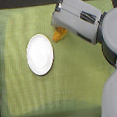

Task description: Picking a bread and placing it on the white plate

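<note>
The white plate [40, 54] lies flat on the green cloth, left of centre in the exterior view, with nothing on it. Only a small golden-orange end of the bread [58, 35] shows, to the exterior view's right of the plate's upper edge. The grey gripper [59, 27] sits directly over the bread and hides most of it. Its fingertips are covered by its own housing, so I cannot tell whether they are open or shut on the bread.
A green cloth [28, 102] covers the table. The robot's large grey arm [105, 35] fills the upper right and runs down the right edge of the exterior view.
</note>
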Available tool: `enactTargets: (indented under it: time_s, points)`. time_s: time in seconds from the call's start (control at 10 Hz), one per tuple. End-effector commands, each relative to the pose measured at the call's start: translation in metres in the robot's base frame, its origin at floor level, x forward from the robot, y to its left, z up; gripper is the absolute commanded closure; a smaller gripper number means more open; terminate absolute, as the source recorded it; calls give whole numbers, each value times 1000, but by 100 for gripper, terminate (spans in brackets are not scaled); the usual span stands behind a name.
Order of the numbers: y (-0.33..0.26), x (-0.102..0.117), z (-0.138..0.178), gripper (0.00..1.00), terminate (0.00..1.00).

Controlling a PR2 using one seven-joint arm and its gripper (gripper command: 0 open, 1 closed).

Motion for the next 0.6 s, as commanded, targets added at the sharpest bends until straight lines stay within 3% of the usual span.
enactTargets:
  time_s: [0.0, 0.5]
  points:
    - [2, 6, 7, 100, 0]
    - [8, 2, 19, 100, 0]
